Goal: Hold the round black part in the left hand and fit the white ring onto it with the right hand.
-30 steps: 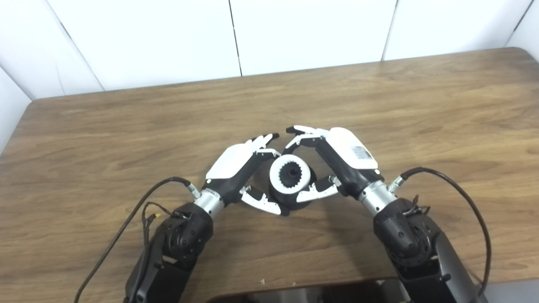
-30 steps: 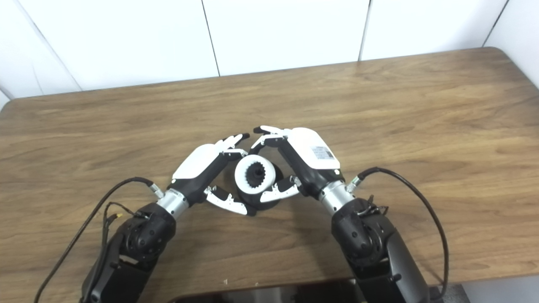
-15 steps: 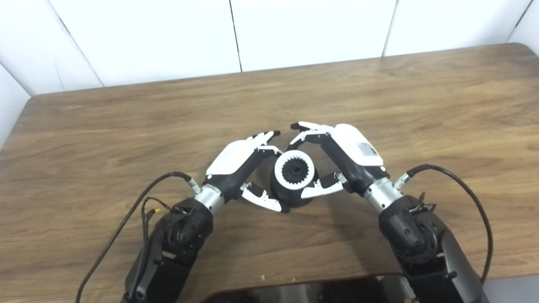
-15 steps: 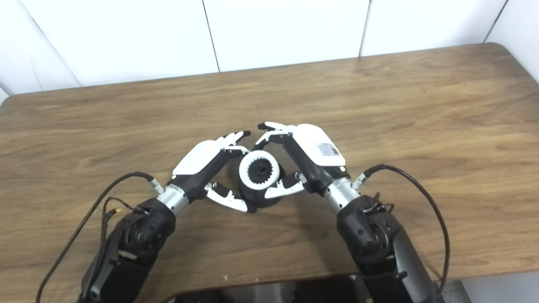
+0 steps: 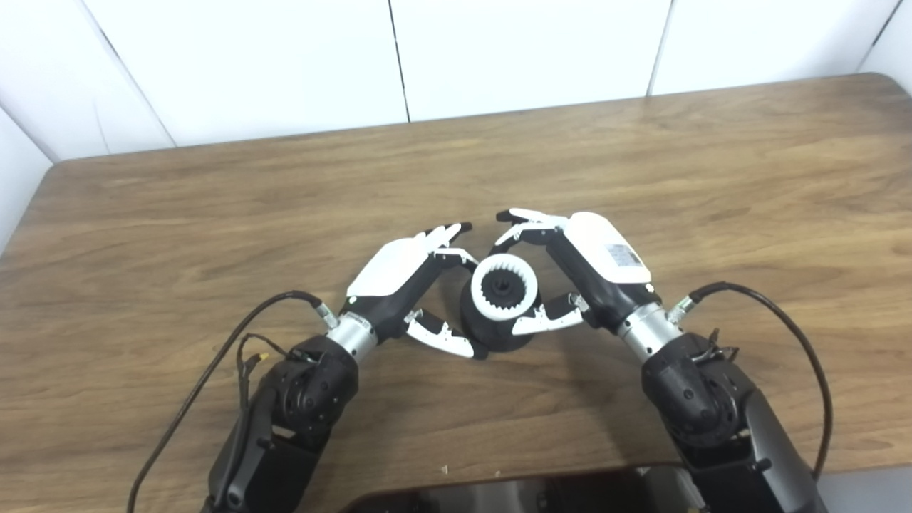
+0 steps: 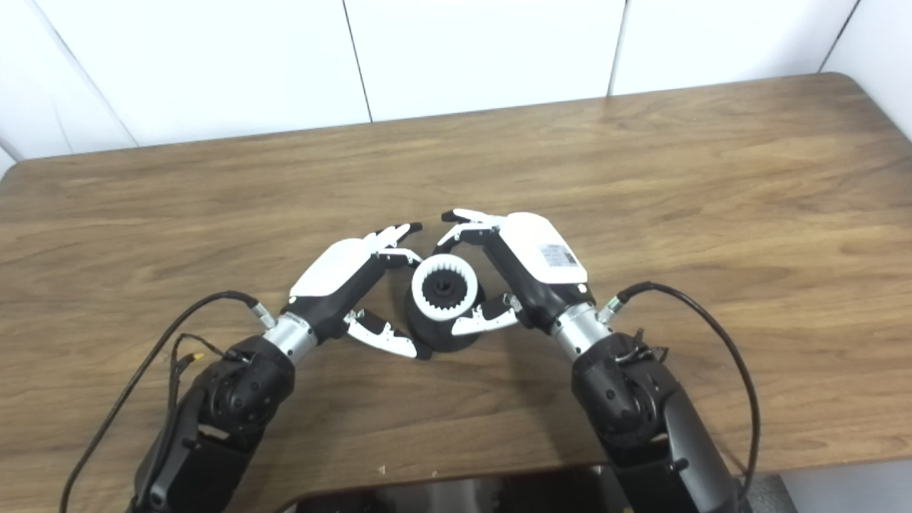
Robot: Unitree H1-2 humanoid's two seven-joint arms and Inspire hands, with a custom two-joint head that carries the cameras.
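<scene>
Black part (image 5: 495,331) on brown wooden table (image 5: 641,164), white-panelled wall (image 5: 499,50) behind

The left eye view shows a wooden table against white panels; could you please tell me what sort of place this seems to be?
Probably a robot test bench in a lab: a bare brown wooden table, plain white wall panels, and only a toothed white ring on a round black part.

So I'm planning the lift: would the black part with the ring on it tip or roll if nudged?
Probably not roll: the black part sits on a wide base on the table. It looks squat, so tipping seems unlikely. The toothed white ring looks rigid and seated on top; whether it is locked on cannot be told.
</scene>
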